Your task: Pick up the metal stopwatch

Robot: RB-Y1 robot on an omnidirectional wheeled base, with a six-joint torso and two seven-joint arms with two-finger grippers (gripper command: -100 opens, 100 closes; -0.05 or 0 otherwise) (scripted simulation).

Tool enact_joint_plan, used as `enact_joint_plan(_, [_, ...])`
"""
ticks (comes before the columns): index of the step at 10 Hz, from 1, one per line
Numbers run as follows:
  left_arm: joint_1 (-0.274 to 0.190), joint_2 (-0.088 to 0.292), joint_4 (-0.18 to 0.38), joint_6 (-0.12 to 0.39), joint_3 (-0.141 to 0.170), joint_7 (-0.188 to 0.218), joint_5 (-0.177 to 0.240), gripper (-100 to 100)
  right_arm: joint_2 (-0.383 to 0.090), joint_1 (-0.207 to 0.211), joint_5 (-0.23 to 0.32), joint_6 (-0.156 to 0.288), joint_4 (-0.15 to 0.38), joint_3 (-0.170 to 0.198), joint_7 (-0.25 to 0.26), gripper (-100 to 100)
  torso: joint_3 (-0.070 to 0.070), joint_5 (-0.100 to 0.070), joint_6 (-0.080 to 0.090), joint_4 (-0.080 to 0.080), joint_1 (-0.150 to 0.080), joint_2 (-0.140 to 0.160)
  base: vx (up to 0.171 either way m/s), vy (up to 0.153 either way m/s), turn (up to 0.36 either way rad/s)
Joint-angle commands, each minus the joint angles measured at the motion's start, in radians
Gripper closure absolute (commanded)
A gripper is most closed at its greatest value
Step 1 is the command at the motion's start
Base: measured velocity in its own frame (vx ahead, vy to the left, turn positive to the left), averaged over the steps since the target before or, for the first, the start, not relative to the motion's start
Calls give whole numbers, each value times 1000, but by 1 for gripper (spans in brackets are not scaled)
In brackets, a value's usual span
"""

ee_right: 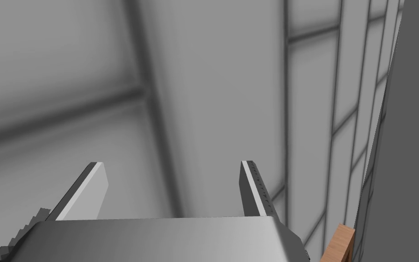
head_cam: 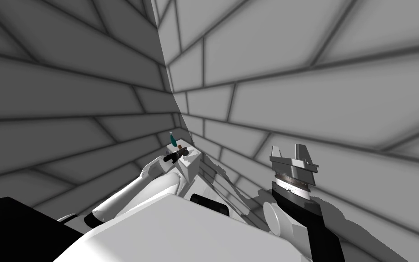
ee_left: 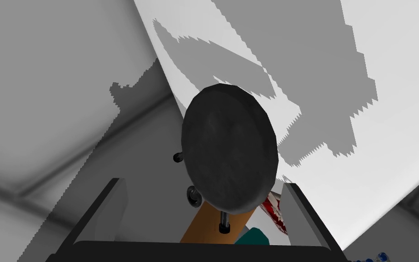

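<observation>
The stopwatch (ee_left: pixel 229 150) is a dark round disc with small knobs on its rim. In the left wrist view it stands between the fingers of my left gripper (ee_left: pixel 202 184). The fingers are open, and both pads (ee_left: pixel 115 204) stand clear of the disc's sides. In the head view my left gripper (head_cam: pixel 175 157) reaches over a small white cabinet top (head_cam: pixel 194 164) in the corner of the room, with the stopwatch (head_cam: pixel 185 152) at its tip. My right gripper (head_cam: pixel 288 150) is raised at my right side, open with nothing between its fingers (ee_right: pixel 96 182).
Beside the stopwatch on the white top (ee_left: pixel 386 136) lie an orange-brown piece (ee_left: pixel 208 225), a red and white item (ee_left: pixel 274 209) and a teal object (head_cam: pixel 172 138). Grey tiled walls close in on both sides of the cabinet.
</observation>
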Motion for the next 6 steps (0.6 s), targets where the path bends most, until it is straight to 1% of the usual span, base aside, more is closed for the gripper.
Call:
enact_joint_plan(1, [-22, 20, 43, -15, -13, 14, 10, -100, 0, 0, 0, 0, 0, 0, 0, 0, 0, 0, 0, 0, 0, 0, -27, -40, 12])
enact_joint_plan(2, [-63, 56, 73, -40, -40, 38, 26, -100, 0, 0, 0, 0, 0, 0, 0, 0, 0, 0, 0, 0, 0, 0, -33, -40, 24])
enact_joint_plan(3, [-63, 56, 101, -40, -40, 38, 26, -100, 0, 0, 0, 0, 0, 0, 0, 0, 0, 0, 0, 0, 0, 0, -27, -36, 8])
enact_joint_plan(4, [-104, 93, 134, -66, -66, 62, 42, -100, 0, 0, 0, 0, 0, 0, 0, 0, 0, 0, 0, 0, 1, 0, -31, -44, 22])
enact_joint_plan(5, [-104, 93, 158, -66, -66, 62, 42, -100, 0, 0, 0, 0, 0, 0, 0, 0, -1, 0, 0, -1, 1, -1, -32, -40, 12])
enact_joint_plan(6, [-144, 129, 187, -91, -93, 86, 58, -100, 0, 0, 0, 0, 0, 0, 0, 0, -1, 1, -1, -1, 2, -1, -40, -40, 26])
